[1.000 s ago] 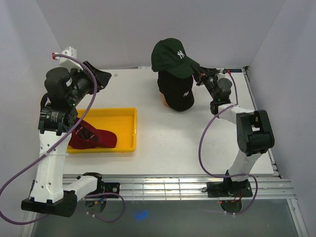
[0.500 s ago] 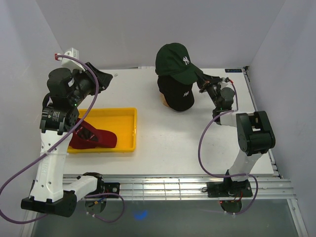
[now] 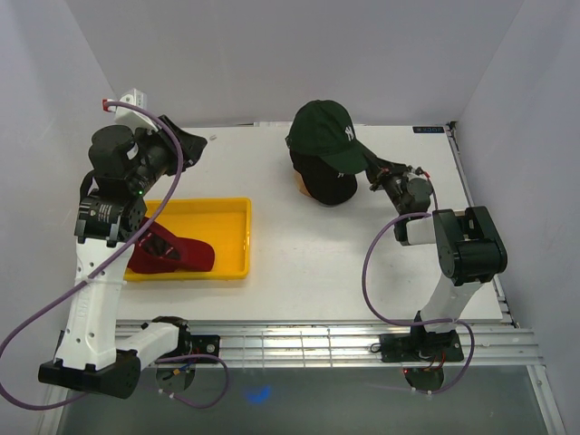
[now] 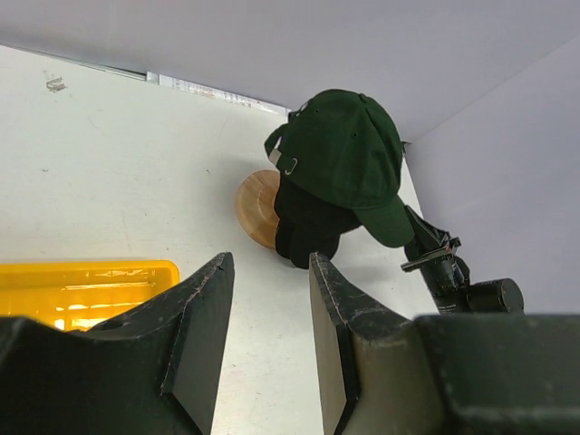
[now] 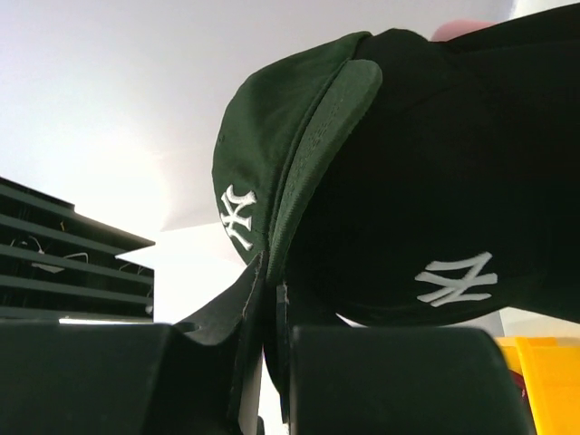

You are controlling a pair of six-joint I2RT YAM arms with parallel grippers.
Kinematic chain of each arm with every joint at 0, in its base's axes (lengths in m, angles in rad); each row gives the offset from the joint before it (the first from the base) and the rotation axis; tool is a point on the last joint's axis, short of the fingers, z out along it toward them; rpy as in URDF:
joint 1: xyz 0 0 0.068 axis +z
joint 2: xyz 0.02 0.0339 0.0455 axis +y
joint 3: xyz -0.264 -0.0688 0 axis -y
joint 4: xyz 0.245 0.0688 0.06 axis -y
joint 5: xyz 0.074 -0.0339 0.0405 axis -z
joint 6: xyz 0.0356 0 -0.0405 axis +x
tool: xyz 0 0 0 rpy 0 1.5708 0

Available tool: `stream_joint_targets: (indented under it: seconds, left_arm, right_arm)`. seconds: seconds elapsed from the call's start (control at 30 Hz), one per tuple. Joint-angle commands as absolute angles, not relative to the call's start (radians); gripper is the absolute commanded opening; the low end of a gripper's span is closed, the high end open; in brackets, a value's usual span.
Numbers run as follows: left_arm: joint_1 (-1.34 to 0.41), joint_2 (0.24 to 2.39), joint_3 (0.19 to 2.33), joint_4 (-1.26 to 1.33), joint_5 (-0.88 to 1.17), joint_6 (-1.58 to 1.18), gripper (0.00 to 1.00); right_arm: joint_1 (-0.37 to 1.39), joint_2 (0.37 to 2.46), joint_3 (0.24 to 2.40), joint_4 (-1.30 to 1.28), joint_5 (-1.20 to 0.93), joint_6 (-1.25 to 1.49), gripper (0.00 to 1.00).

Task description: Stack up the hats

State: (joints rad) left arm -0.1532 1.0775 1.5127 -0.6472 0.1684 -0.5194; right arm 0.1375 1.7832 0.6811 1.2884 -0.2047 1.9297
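Stack: green cap (image 3: 328,127) sits tilted over the black cap (image 3: 328,181) on the wooden stand (image 4: 256,208), near the table's (image 3: 299,263) far edge.
Brim: points right, toward the right arm.
Right hand (image 3: 372,167): pinched shut on the green brim's tip.
Left hand (image 4: 269,272): fingers apart, empty, above the far left corner.
Red cap (image 3: 172,252): in the yellow tray (image 3: 231,210), left side; left arm looks nearer.

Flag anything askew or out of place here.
The green cap sits tilted atop the black cap, not pulled down over it, its brim pinched in the right hand. That looks like mid-placement rather than a fault. Nothing else stands out.
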Motion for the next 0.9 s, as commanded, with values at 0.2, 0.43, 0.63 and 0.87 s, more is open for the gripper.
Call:
stream_joint_targets:
  seconds: [0.2, 0.43, 0.63, 0.87]
  left_arm:
    - [-0.163, 1.069, 1.500, -0.626, 0.149, -0.500, 0.49]
    - [-0.164, 1.074, 1.491, -0.624, 0.147, -0.499, 0.49]
    - [-0.166, 1.077, 1.483, -0.621, 0.146, -0.499, 0.49]
    - [-0.169, 1.085, 1.476, -0.618, 0.143, -0.499, 0.50]
  right_arm:
    - [0.126, 1.812, 0.634, 1.647, -0.212, 1.990, 0.08]
    - [0.126, 1.813, 0.627, 1.640, -0.265, 1.956, 0.08]
    - [0.126, 1.832, 0.598, 1.654, -0.305, 1.941, 0.08]
    - [0.126, 1.842, 0.589, 1.609, -0.376, 1.873, 0.08]
